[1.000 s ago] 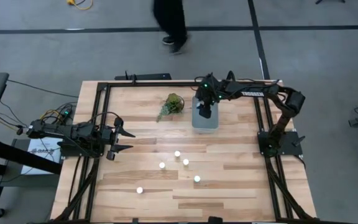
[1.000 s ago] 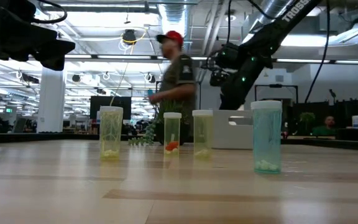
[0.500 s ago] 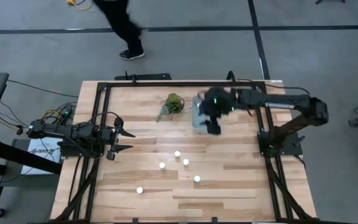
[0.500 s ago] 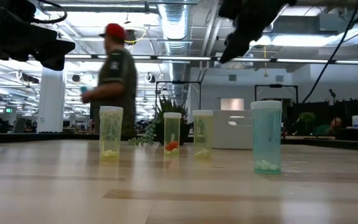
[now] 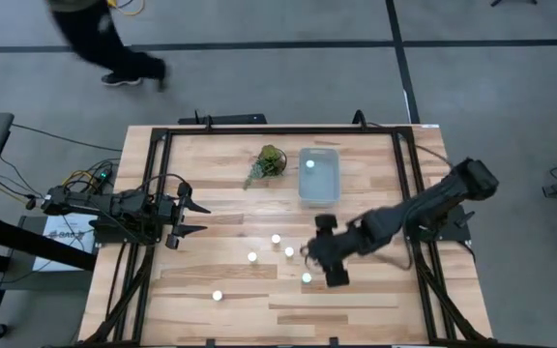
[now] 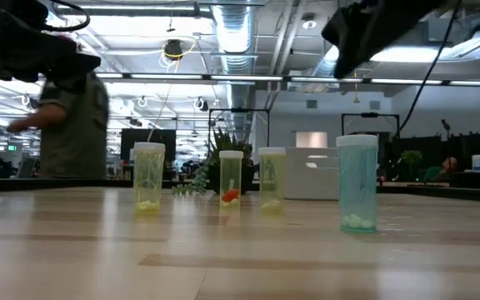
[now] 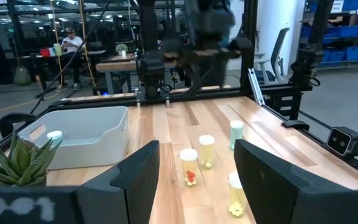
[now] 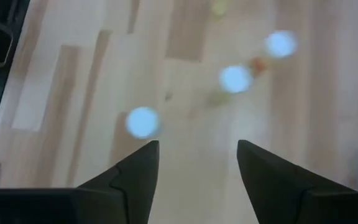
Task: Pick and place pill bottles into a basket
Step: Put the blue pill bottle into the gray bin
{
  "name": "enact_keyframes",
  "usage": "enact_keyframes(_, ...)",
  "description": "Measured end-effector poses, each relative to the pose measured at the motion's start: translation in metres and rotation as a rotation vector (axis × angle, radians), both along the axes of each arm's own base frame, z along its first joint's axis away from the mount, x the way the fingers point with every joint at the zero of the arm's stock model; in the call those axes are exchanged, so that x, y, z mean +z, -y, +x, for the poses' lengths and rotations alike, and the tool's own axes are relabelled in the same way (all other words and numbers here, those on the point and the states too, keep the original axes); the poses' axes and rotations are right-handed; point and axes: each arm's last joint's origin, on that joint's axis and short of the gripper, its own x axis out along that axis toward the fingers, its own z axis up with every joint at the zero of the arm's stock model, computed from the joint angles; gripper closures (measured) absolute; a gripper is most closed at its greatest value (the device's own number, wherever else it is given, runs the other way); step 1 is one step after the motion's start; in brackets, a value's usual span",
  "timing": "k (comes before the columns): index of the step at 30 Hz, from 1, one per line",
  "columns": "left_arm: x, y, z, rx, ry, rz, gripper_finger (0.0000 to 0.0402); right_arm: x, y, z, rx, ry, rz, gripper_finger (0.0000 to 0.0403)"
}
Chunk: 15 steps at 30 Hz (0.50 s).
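Several white-capped pill bottles stand upright on the wooden table: (image 5: 276, 239), (image 5: 289, 251), (image 5: 252, 257), (image 5: 307, 277), (image 5: 218, 295). In the low view they are clear yellowish (image 6: 148, 177) and blue (image 6: 357, 194) tubes. The pale blue-grey basket (image 5: 319, 184) stands at the far middle with one bottle (image 5: 309, 163) inside it. My right gripper (image 5: 315, 253) is open and empty, above the table beside the bottle group. Its wrist view shows three blurred caps below, one being (image 8: 143, 121). My left gripper (image 5: 190, 217) is open and empty at the table's left edge.
A green plant sprig (image 5: 265, 164) lies left of the basket. A black frame (image 5: 259, 130) runs round the table's edges. A person (image 5: 104, 39) walks on the floor beyond the far edge. Bare wood lies toward the near right.
My right gripper has swung from over the basket toward the table's near edge and now hangs over the group of standing bottles. The bottles on the table have not moved. The person behind the table has walked toward the left.
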Motion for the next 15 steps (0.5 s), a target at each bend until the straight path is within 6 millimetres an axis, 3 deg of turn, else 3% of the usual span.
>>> enact_keyframes(5,0.000,0.000,0.000,0.000,-0.001,-0.008,0.0203,-0.025,-0.024,0.005,0.016,-0.044,0.003,0.0184)
enact_keyframes(15,0.000,0.000,0.000,0.000,0.000,-0.002,0.0203,-0.049,-0.041,0.015,0.031,-0.052,0.046,0.0181)
